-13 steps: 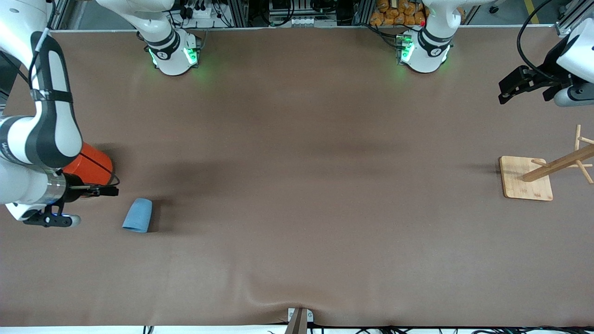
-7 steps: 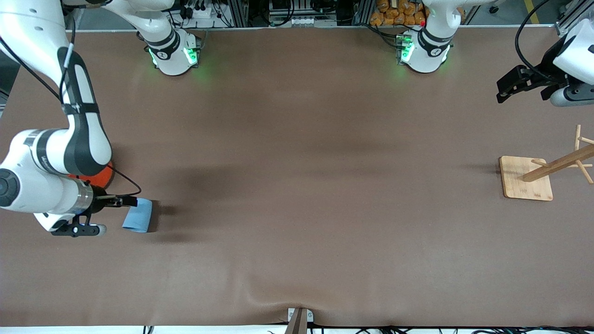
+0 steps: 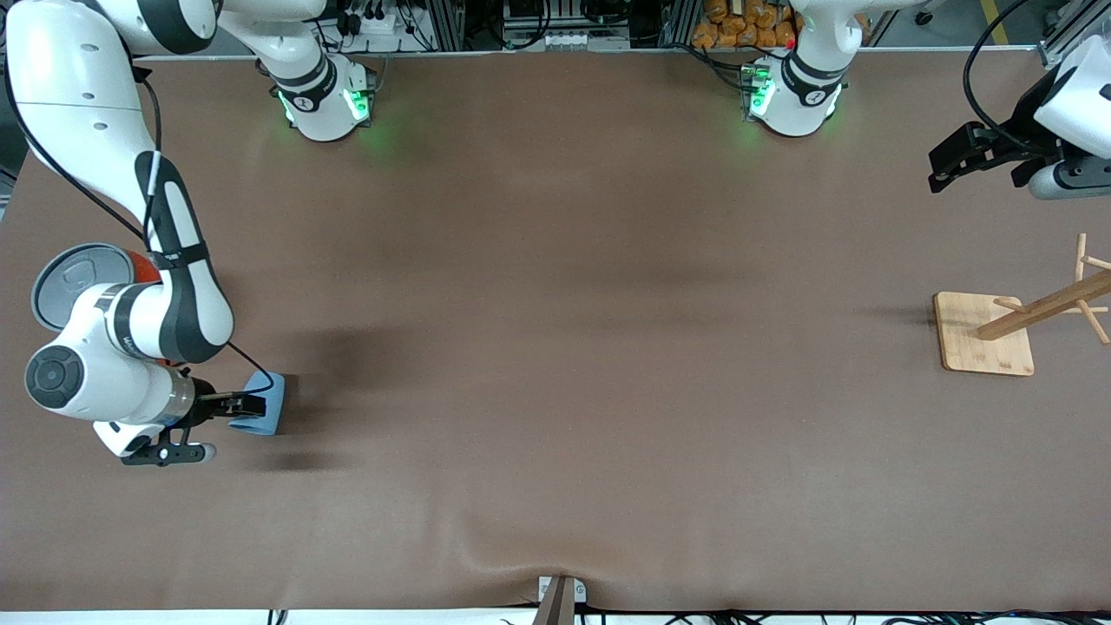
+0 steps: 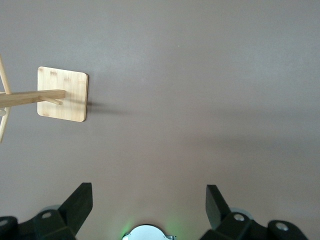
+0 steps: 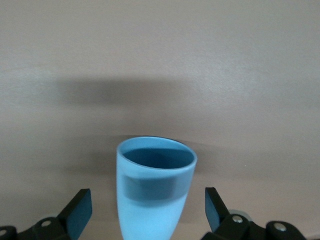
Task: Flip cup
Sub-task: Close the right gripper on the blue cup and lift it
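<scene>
Right wrist view: the light-blue cup (image 5: 152, 192) lies on its side between the right gripper (image 3: 233, 405)'s open fingers, at the table's 9 o'clock end. Closing comes next. Left gripper (image 4: 148, 205) waits open.

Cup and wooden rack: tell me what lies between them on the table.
Nothing: in the front view only bare brown table runs from the cup to the rack.
</scene>
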